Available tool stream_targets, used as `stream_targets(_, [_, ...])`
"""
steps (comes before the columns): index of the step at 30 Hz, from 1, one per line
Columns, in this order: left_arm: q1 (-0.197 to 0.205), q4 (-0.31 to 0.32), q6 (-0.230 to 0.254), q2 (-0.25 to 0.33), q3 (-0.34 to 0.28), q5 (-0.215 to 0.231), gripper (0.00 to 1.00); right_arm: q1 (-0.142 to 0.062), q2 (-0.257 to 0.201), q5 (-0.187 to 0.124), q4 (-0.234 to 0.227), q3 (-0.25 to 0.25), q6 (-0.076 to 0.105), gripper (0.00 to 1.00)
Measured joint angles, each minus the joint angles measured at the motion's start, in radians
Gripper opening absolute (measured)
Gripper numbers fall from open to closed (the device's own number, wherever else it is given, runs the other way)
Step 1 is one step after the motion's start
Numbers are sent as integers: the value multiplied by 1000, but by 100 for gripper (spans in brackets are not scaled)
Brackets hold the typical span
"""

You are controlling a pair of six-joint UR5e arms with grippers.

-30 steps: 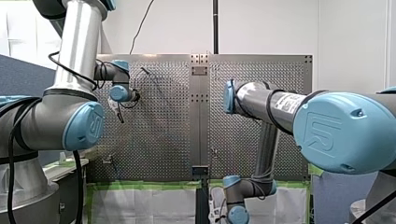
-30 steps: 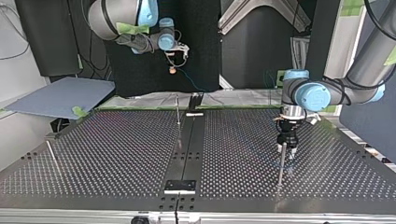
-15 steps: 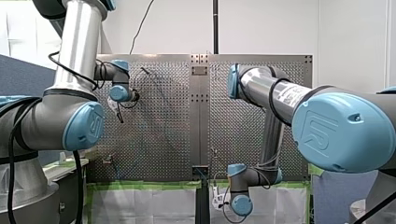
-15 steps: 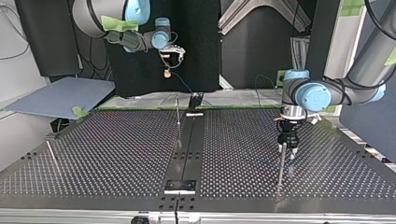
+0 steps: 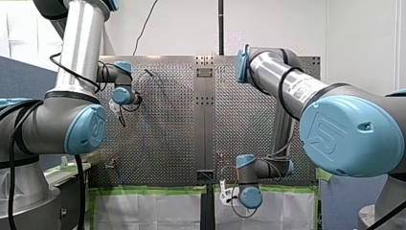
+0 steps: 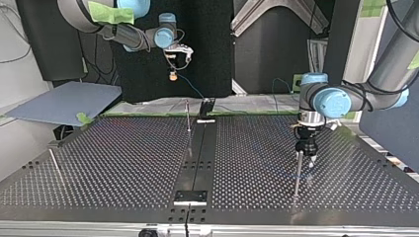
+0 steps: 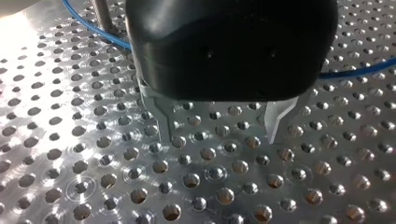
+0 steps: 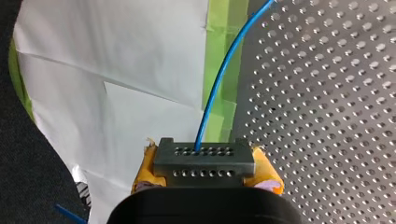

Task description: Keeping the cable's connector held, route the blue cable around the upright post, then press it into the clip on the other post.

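Note:
In the right wrist view my right gripper (image 8: pixel 204 169) has its yellow pads shut on a grey perforated connector (image 8: pixel 204 157). The blue cable (image 8: pixel 219 93) leaves it toward the perforated table (image 8: pixel 327 93). In the top view that gripper (image 6: pixel 173 69) hangs high beyond the table's far edge, and the cable (image 6: pixel 190 89) slopes down from it. My left gripper (image 7: pixel 222 135) is open with nothing between its metal fingers, just above the plate. The cable (image 7: pixel 107 35) passes behind it, beside a post (image 7: pixel 102 14). In the top view this gripper (image 6: pixel 305 153) hovers at the tip of the right post (image 6: pixel 297 173).
A thin post (image 6: pixel 188 116) stands at the middle of the table's far edge, and another (image 6: pixel 54 164) stands at the top view's left. A black rail (image 6: pixel 197 158) runs down the table's centre. White paper with green tape (image 8: pixel 116 70) lies beyond the far edge.
My right arm has risen with the connector, moving toward the top view's left and drawing the cable up. My left arm has stayed where it was.

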Motion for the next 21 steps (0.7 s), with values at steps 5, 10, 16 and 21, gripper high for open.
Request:
stream_targets(5, [0,-14,0,0,0,-13,95,-4,-44,-4,19,44,-1,0])
stream_targets(10, [0,-30,-1,1,0,-28,95,-6,-86,-11,46,76,-10,0])
stream_targets(16, [1,-43,-2,1,0,-46,95,-17,-136,-28,50,100,-3,0])
stream_targets(21, [1,-49,-2,1,0,-59,95,-31,-180,-61,42,104,2,0])
